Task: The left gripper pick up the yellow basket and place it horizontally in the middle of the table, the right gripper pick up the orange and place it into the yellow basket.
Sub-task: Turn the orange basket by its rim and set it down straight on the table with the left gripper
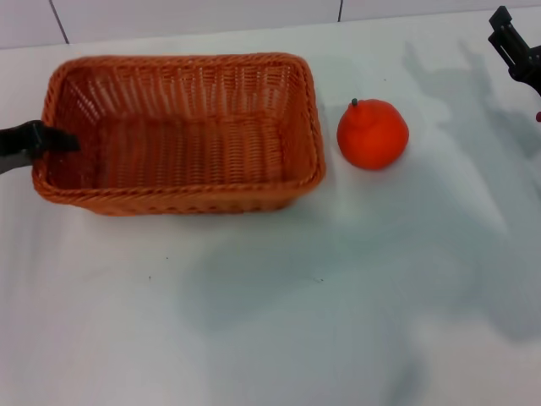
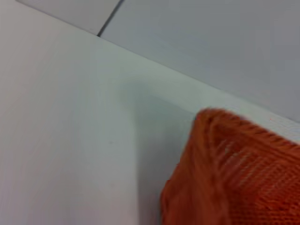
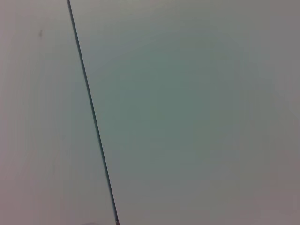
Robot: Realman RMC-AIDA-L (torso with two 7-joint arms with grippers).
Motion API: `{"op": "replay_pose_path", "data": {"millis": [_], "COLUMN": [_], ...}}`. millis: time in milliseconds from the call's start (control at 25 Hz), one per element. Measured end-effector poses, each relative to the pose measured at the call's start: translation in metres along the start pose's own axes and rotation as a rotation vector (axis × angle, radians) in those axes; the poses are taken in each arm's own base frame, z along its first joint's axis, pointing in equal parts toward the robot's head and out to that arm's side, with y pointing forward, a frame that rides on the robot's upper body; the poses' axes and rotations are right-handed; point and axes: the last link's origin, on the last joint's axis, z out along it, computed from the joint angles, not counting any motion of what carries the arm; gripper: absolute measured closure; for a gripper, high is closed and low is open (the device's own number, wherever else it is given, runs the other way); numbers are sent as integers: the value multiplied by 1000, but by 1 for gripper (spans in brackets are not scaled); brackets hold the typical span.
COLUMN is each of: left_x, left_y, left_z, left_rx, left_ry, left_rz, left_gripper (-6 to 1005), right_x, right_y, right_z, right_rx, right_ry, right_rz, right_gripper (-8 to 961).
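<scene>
Wicker of the yellow basket (image 1: pixel 182 131) sits clamped at its left end wall in my left gripper (image 1: pixel 52 139). Beyond its far end, just beside it, the orange (image 1: pixel 373 134) rests on the table (image 1: pixel 279 321). My right gripper (image 1: pixel 516 46) hangs well past the fruit; it is open.

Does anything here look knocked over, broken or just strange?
Nothing stands out. The yellow basket sits upright and intact on the table, the left gripper at its end rim. The orange rests whole beside it; the right gripper waits farther off.
</scene>
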Motion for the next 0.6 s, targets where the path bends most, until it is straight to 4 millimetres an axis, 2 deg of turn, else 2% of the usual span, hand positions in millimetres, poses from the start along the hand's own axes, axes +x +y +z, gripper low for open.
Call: {"op": "replay_pose_path", "data": {"millis": [320, 440, 600], "left_x": [4, 6, 10], "left_y": [2, 3, 3], "left_z": [-2, -3, -6], "left_rx": [-4, -15, -9], "left_ry": [19, 36, 66], "left_rz": [5, 4, 16], "left_gripper": [703, 706, 568], "right_x": [-1, -1, -1], "right_y": [1, 1, 1], "right_z": [0, 0, 0], "right_rx": [-3, -5, -5], "right_ry": [-5, -9, -10], "right_rz": [-1, -1, -1], "right_gripper": [48, 50, 53]}}
